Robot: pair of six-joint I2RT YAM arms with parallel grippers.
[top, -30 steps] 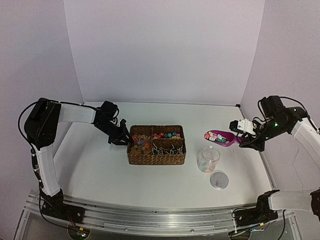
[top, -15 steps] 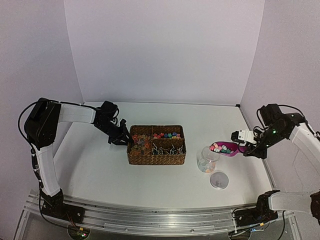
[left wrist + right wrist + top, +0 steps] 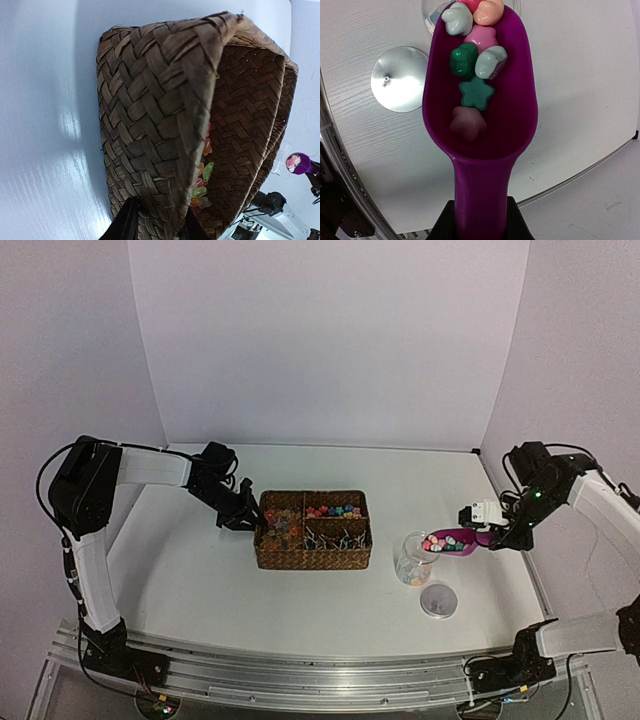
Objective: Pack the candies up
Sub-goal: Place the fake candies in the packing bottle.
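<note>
Several star-shaped candies in pink, green and pale colours lie in a magenta scoop, and my right gripper is shut on its handle. The scoop tilts with its tip over the mouth of a clear jar, which holds some candies at its bottom. More candies fill a divided wicker basket. My left gripper is shut on the basket's left wall, one finger outside and one inside, where jelly candies show.
The jar's round metal lid lies flat just in front of the jar, and shows again left of the scoop. The table's right edge and the side wall run close behind my right arm.
My right arm has carried the loaded scoop down, from above the table to the jar's mouth. The left arm and the basket have not moved.
</note>
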